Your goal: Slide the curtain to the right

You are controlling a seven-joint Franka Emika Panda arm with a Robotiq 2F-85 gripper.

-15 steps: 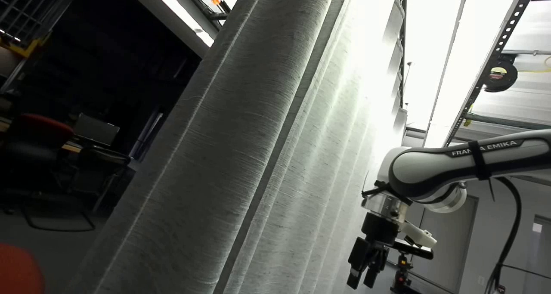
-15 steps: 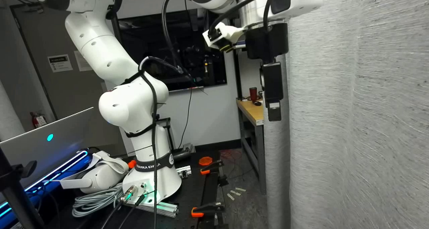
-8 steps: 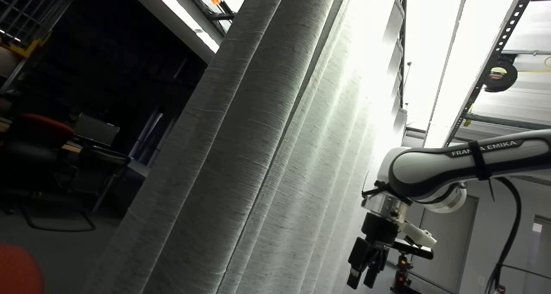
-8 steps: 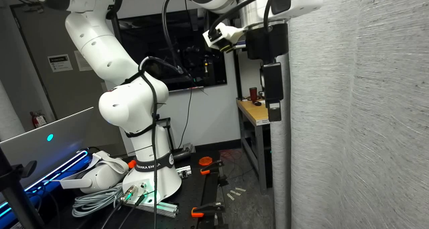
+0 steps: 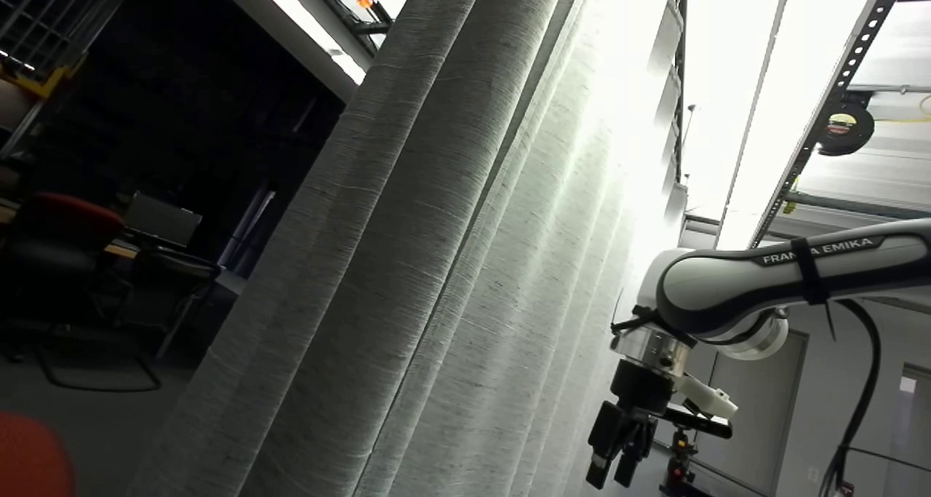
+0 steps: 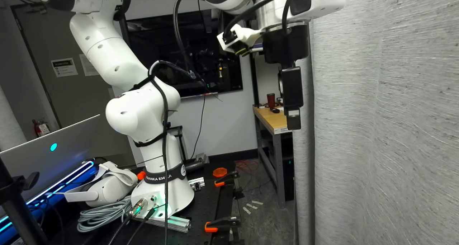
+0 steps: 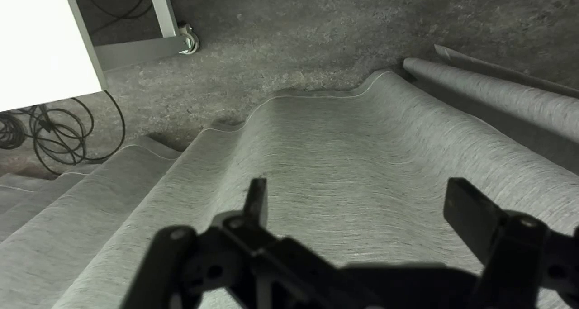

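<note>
Curtain (image 5: pixel 422 249), light grey-white and finely streaked, is hanging in long folds in both exterior views; in an exterior view it is slanting across the middle, between a red chair (image 5: pixel 73 217) on the left and the robot arm (image 5: pixel 767 279) on the right; in an exterior view it is filling the right side from top to bottom, with the arm's silver wrist (image 6: pixel 269 17) showing to its left; the end effector (image 7: pixel 357 187) is pointing downward just beside the curtain, its two fingers (image 7: pixel 472 214) standing wide apart; in the wrist view the curtain is showing beyond the gap, its wavy hem appearing against the grey floor (image 7: pixel 294 42); the views are leaving unclear whether the end effector is touching the curtain. A coil of black cable (image 7: pixel 47 125) is lying on that floor; in an exterior view the arm's white base (image 6: pixel 179 198) is standing on a black surface (image 6: pixel 203 209), near a white headset (image 6: pixel 114 187) and orange-tipped clamps (image 6: pixel 224 223); a red cup (image 6: pixel 271 100) is standing on a wooden surface (image 6: pixel 269 119) farther back.
</note>
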